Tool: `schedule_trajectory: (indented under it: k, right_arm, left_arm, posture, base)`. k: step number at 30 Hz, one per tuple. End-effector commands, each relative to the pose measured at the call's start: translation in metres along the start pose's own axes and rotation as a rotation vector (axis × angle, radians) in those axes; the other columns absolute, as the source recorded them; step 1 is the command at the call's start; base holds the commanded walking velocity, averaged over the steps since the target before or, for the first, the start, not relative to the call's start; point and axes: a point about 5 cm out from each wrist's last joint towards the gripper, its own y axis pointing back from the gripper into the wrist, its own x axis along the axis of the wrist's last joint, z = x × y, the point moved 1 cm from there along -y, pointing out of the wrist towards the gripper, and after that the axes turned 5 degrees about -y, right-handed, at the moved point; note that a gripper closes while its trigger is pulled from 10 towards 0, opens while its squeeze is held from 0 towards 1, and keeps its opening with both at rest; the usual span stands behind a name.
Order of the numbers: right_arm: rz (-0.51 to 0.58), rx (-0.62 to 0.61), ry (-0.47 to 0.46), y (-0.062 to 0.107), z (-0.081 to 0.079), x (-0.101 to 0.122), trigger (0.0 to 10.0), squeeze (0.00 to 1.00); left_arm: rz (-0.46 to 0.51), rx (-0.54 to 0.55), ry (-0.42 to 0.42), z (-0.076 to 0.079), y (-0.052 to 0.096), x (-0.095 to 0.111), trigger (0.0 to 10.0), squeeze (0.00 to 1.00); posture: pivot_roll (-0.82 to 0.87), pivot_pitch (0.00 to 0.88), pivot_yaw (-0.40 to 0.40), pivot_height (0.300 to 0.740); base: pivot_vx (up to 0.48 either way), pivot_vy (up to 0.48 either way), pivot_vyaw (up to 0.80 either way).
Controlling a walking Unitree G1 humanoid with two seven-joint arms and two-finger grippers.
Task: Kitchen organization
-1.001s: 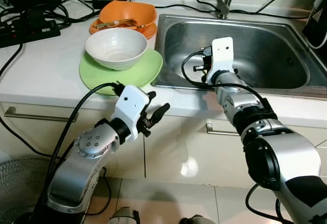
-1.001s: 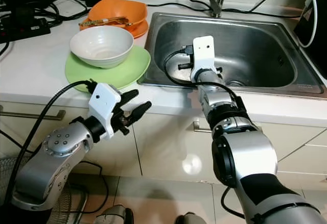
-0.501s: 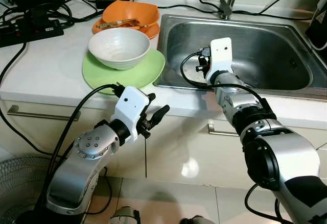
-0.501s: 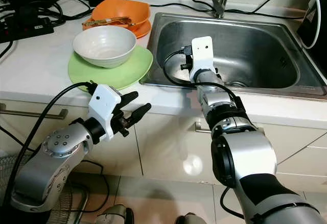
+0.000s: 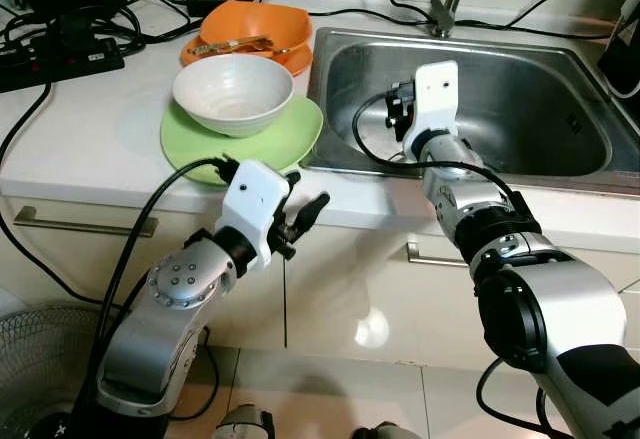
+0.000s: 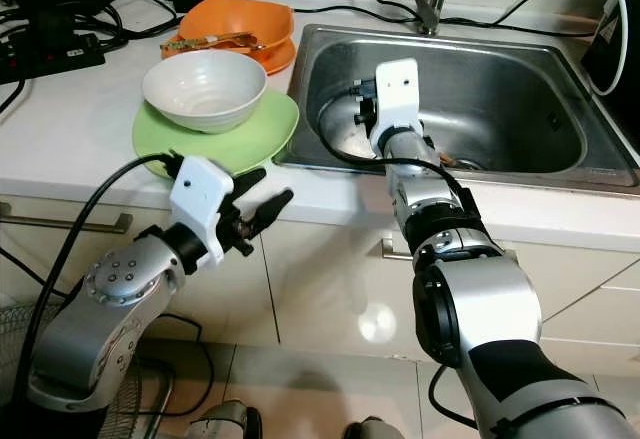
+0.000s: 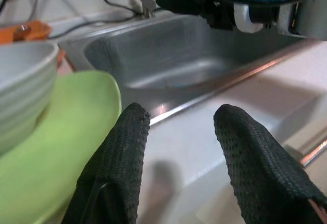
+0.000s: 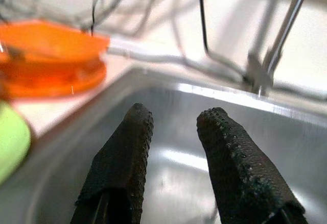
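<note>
Left hand (image 5: pixel 305 221) spread empty at counter edge (image 5: pixel 120 194), right hand (image 8: pixel 173 157) parted over sink (image 5: pixel 560 89)

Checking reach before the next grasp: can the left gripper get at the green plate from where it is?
Probably yes. The open left gripper sits at the counter edge just below the green plate, with nothing between them; the white bowl rests on it.

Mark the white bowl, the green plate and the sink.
white bowl (image 5: pixel 232 92), left eye view, inner wall.
green plate (image 5: pixel 270 142), left eye view, bare front rim.
sink (image 5: pixel 545 109), left eye view, bare basin wall.
</note>
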Motion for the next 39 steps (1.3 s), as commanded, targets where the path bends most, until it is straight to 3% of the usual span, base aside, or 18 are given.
schedule_trajectory:
  k: [1, 7, 15, 19, 33, 39]
  right_arm:
    - [0.108, 0.017, -0.005, -0.002, 0.003, 0.019, 10.0, 0.0]
    - [0.189, -0.036, -0.053, 0.011, 0.017, 0.014, 10.0, 0.0]
    - [0.197, -0.048, -0.059, 0.013, 0.02, 0.012, 10.0, 0.0]
    - [0.263, -0.072, -0.068, 0.046, 0.041, -0.006, 10.0, 0.0]
    - [0.258, -0.045, -0.083, 0.083, 0.038, -0.026, 10.0, 0.0]
    - [0.191, -0.044, -0.102, 0.095, 0.031, -0.049, 10.0, 0.0]
  left_arm:
    - [0.008, 0.014, -0.003, -0.001, -0.001, 0.001, 10.0, 0.0]
    - [0.044, 0.116, -0.008, -0.014, -0.005, 0.005, 10.0, 0.0]
    - [0.052, 0.129, -0.009, -0.017, -0.006, 0.006, 10.0, 0.0]
    - [0.104, 0.279, -0.022, -0.038, -0.008, 0.012, 10.0, 0.0]
    - [0.11, 0.376, -0.027, -0.053, -0.003, 0.005, 10.0, 0.0]
    - [0.118, 0.405, 0.015, -0.06, 0.001, 0.004, 10.0, 0.0]
  posture:
    - [0.15, 0.091, -0.054, 0.718]
    - [0.12, 0.091, -0.051, 0.718]
    - [0.11, 0.09, -0.05, 0.718]
    - [0.07, 0.086, -0.036, 0.718]
    - [0.05, 0.098, -0.023, 0.718]
    - [0.06, 0.099, -0.024, 0.718]
  base:
    - [0.0, 0.0, 0.0]
    - [0.0, 0.0, 0.0]
    - [0.0, 0.0, 0.0]
    - [0.0, 0.0, 0.0]
    - [0.0, 0.0, 0.0]
    - [0.0, 0.0, 0.0]
